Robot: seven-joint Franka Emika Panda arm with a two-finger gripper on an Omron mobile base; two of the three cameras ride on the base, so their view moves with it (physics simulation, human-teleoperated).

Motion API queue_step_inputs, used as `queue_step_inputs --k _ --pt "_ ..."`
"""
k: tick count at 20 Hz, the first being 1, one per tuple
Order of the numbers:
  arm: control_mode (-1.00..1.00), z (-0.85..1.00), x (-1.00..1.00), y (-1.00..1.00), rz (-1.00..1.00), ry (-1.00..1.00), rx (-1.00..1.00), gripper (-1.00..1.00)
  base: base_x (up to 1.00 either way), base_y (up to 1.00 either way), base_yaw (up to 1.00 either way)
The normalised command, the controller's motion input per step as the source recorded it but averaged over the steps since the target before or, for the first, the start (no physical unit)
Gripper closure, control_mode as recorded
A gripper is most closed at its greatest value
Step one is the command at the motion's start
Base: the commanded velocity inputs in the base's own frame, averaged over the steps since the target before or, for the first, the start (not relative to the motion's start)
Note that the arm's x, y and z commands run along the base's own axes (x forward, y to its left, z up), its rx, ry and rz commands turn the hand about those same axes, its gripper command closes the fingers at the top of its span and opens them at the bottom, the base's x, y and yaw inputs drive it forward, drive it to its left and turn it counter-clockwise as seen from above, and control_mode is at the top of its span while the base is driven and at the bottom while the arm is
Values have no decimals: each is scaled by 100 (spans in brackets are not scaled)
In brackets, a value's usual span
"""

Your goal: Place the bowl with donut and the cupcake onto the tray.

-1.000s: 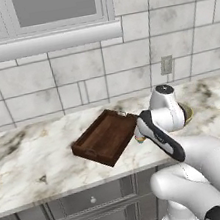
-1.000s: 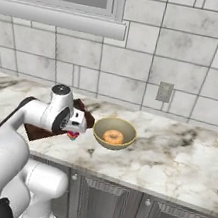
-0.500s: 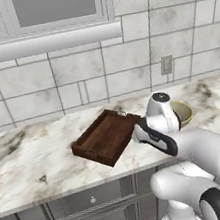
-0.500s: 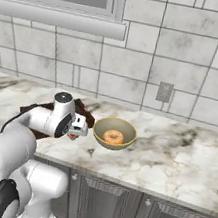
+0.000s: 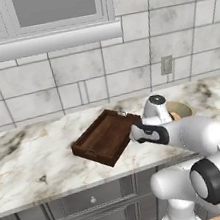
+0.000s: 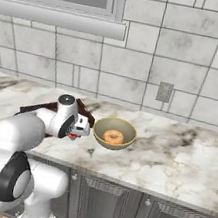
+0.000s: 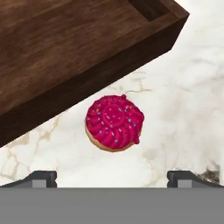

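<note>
Robot claw (image 7: 112, 177) hangs wide open over the cupcake (image 7: 114, 123) on a marble counter (image 7: 188, 96).

In the hand view the two dark fingertips (image 7: 41, 176) sit far apart at the bottom corners, the pink-frosted cupcake between and above them at frame center, just beside the tray (image 7: 65, 48) wall filling the upper left. In the right base view the bowl (image 6: 115, 133) holding the donut (image 6: 112, 136) sits at center, just right of the hand, the tray (image 6: 40, 107) partly hidden behind the arm.
</note>
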Motion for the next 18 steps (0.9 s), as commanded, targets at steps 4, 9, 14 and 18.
queue_step_inputs --k 4,9,14,18 --pt "-100 -19 31 1 0 0 0 -100 0 0 0" --pt "-100 -24 30 5 0 0 0 -100 0 0 0" --pt "-100 -21 19 6 0 0 0 -100 0 0 0" --pt "-100 -22 11 9 0 0 0 -100 0 0 0"
